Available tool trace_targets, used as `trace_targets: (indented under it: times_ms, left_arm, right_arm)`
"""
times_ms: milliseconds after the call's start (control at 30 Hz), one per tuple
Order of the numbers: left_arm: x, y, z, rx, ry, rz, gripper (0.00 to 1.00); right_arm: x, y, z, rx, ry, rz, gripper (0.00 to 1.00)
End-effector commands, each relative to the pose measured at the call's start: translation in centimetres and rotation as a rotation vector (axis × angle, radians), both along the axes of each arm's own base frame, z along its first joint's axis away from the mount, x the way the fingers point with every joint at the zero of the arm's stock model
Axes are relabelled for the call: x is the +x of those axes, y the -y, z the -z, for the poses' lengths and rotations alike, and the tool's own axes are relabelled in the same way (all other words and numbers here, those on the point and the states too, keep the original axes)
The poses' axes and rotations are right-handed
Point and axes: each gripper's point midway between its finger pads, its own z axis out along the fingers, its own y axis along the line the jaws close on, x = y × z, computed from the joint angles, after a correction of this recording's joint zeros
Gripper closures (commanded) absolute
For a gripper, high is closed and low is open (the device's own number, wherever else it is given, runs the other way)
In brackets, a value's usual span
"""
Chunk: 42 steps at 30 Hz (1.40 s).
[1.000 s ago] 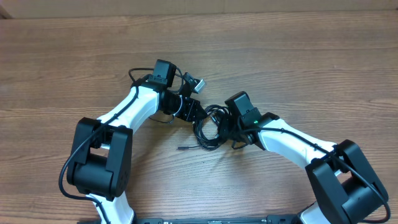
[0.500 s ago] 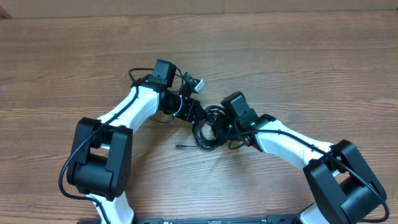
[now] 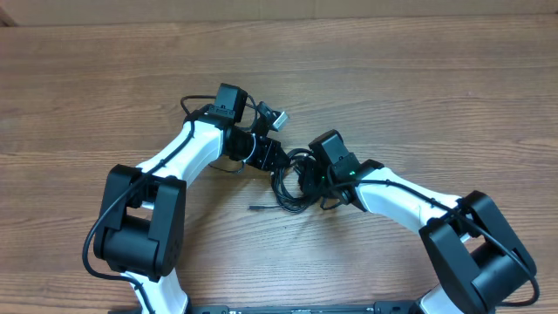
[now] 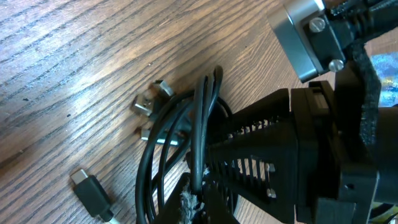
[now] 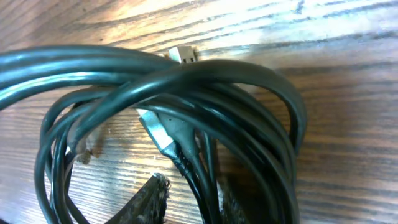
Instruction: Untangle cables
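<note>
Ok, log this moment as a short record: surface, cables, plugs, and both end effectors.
surface: wooden table
cables: thin black cords in one tangled coil between the two arms
plugs: black plug lying free on the wood; metal-tipped plugs at the coil's edge
left end effector: shut, pinching a strand of the coil
right end effector: fingertips either side of some strands; grip unclear
status: not yet untangled

Glossy rubbery cables (image 5: 205, 81), matt wooden table (image 5: 348, 37)
</note>
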Motion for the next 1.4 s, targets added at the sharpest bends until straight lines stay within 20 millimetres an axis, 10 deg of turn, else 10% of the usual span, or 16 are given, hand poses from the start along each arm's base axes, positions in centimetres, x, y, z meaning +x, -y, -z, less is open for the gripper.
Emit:
trace_targets:
  times_ms: [0,200,667,967,1367]
  left_arm:
    - [-0.2,0.1,0.6,0.012,-0.010,0.002,0.96]
    - [0.6,-0.9,1.5,0.095,-0.004,-0.055,0.96]
    - [2.3,-3.8,3.5,0.297,0.011,-0.200,0.95]
    - [2.7,-4.8,4.0,0.353,0.003,-0.253,0.44]
    - [2.1,-3.8,3.8,0.294,-0.001,-0.200,0.43]
  right_arm:
    - [-0.3,0.1,0.9,-0.012,-0.046,0.044,0.71]
    - [-0.2,-0.4,0.4,0.029,-0.056,0.040,0.96]
    - [-0.5,-3.8,-6.9,0.244,0.040,-0.132,0.96]
    - [-0.2,-3.3,-6.7,0.221,0.045,-0.109,0.96]
    - [0.9,-2.1,-6.2,0.148,0.090,-0.056,0.96]
